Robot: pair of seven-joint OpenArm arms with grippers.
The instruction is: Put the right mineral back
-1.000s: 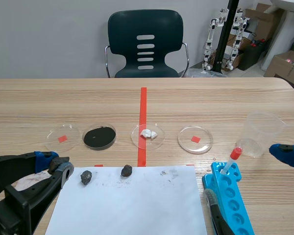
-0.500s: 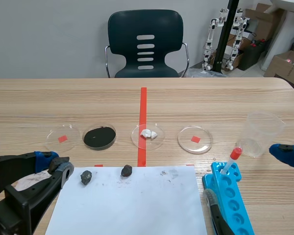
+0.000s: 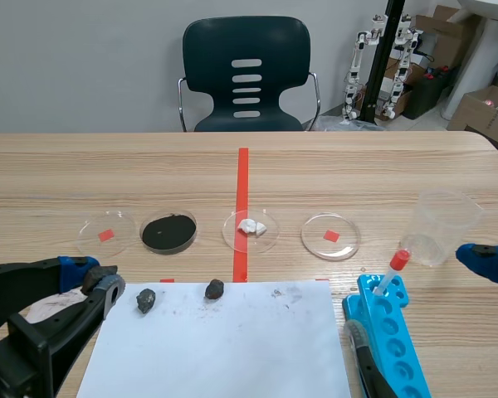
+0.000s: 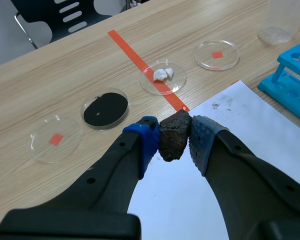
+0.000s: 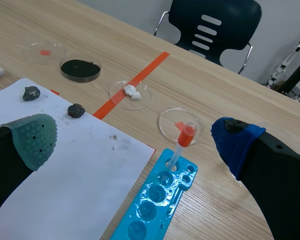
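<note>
Left tool (image 4: 174, 139) clamped on a rough, dark brown mineral (image 4: 173, 144), a blue pad pressed to each side, fingers parted only by the stone's width. Held well above the counter at the near left, close to the far left corner of a white sheet of paper (image 3: 232, 348). Right tool (image 5: 134, 139) spread wide, gripping nothing, raised well above the counter at the near right, just past a clear plastic cup (image 3: 442, 222).

Along the sheet's far edge, a small grey-black stone (image 3: 146, 300) and a second dark stone (image 3: 214, 288), apart from each other, with faint grey smudges to their right. Just beyond the sheet, a row of four round clear dishes: an empty dish marked with a red square (image 3: 107, 234), a dish of black powder (image 3: 168, 232), a dish of white lumps (image 3: 251, 227) overlapping the red tape line, and another red-square dish (image 3: 330, 236). Beside the sheet's right edge, a blue tube rack (image 3: 392, 344) with a red-capped tube (image 3: 392, 270) leaning in its far end.

Pale wood grain, bare across the far half apart from the tape line running to the far edge. Beyond that edge, a dark chair (image 3: 246, 75) against a grey wall, with small white robot figures (image 3: 382, 58) and cardboard boxes (image 3: 481, 104) at the far right.
</note>
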